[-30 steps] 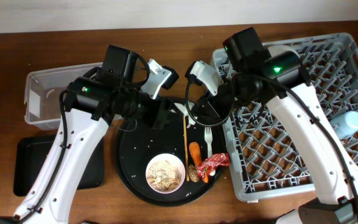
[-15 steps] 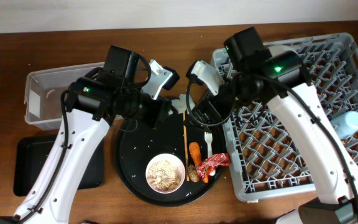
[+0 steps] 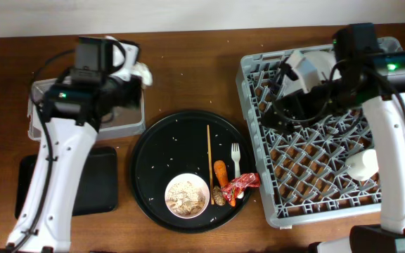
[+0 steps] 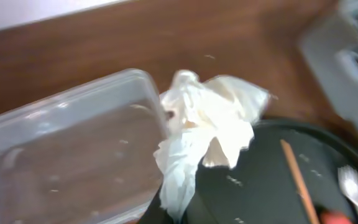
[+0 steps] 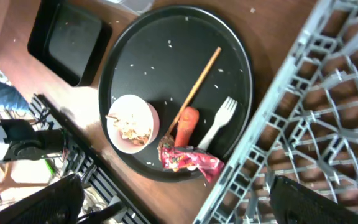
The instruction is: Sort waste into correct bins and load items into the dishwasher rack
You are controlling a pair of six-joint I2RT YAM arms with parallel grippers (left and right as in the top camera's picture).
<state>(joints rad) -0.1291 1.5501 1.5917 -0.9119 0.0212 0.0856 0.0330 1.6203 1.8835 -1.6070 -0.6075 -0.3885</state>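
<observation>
My left gripper point(image 3: 138, 76) is shut on the white tissue wad point(image 4: 207, 124), holding it above the right rim of the clear tub point(image 3: 44, 112). My right gripper point(image 5: 179, 211) hangs open and empty over the left part of the grey dishwasher rack point(image 3: 329, 140). On the round black tray point(image 3: 153, 161) are a white bowl point(image 3: 186, 195) of rice-like scraps, a chopstick point(image 3: 209, 151), a white fork point(image 3: 235, 158), a carrot piece point(image 3: 221, 172), a red wrapper point(image 3: 242, 183) and a brown lump point(image 3: 218, 197). A pale cup point(image 3: 363, 165) lies in the rack.
The flat black tray point(image 3: 30, 190) lies at the front left, below the tub. The rack fills the right side up to the table's edge. Bare wood runs along the back. My left arm crosses the tub and the flat tray.
My left arm has swung left from the round tray to the tub, carrying the tissue wad. My right arm has moved right over the rack and its jaws have opened.
</observation>
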